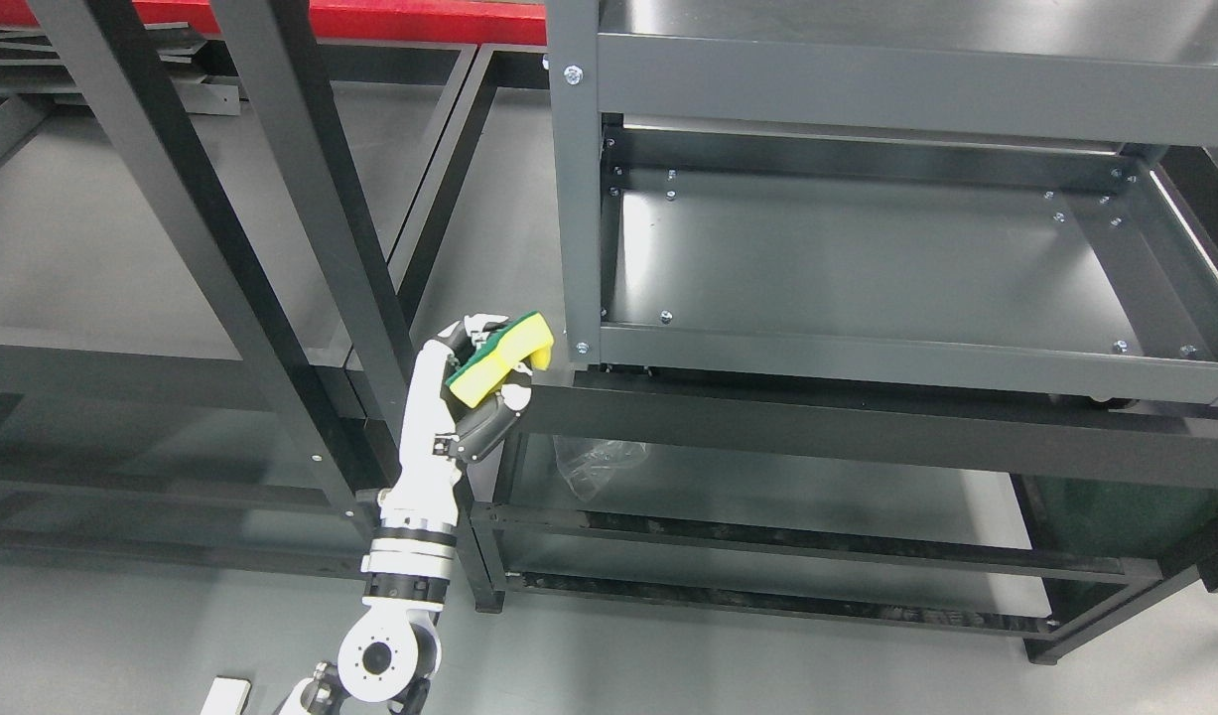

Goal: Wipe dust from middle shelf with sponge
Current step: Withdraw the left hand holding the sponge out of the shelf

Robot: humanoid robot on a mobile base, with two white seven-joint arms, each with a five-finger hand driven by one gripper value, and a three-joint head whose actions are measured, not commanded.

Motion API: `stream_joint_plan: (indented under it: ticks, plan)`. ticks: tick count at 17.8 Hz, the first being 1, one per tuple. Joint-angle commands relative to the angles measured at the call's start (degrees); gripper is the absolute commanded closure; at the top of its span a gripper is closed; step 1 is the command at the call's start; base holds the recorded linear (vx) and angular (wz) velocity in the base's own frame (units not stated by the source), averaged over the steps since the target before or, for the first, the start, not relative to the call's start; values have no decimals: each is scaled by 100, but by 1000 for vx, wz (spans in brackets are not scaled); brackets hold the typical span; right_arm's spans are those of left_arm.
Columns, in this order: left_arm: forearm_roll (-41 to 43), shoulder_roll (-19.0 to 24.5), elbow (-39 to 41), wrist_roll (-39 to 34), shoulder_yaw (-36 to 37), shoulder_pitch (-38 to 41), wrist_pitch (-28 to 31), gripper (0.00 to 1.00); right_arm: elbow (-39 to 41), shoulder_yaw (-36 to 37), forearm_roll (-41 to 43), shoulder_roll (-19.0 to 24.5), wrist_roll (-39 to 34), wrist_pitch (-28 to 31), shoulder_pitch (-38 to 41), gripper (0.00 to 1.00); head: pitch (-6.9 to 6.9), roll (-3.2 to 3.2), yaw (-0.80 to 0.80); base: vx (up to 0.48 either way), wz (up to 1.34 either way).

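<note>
My left hand (479, 382) rises from the bottom edge left of the middle and is shut on a yellow sponge (501, 359) with a green scouring side. The sponge sits just left of the grey rack's front-left post (575, 189), close to the front lip of the middle shelf (847, 258). That shelf is a grey metal tray with raised edges and small bolts at its corners, and it lies to the right of the hand. The right arm does not show.
Black frame bars (301, 199) slant down just left of the hand. A black cross beam (867, 422) runs under the grey shelf. Crumpled clear plastic (599, 462) lies on the floor below. A red band (370, 18) crosses the top.
</note>
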State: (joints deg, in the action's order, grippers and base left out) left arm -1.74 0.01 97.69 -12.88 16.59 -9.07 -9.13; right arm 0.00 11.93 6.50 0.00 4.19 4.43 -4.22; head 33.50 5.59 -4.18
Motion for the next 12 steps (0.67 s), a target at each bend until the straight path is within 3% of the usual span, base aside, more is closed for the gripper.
stream_joint_plan:
  ticks: [1, 12]
  plan:
    - [-72, 99, 268, 5, -332, 169, -37, 99, 100, 2, 0, -100, 3, -4, 0, 0, 0, 0, 0, 0, 0]
    - [-81, 99, 277, 31, -262, 178, -28, 99, 100, 2, 0, -100, 3, -4, 0, 0, 0, 0, 0, 0, 0]
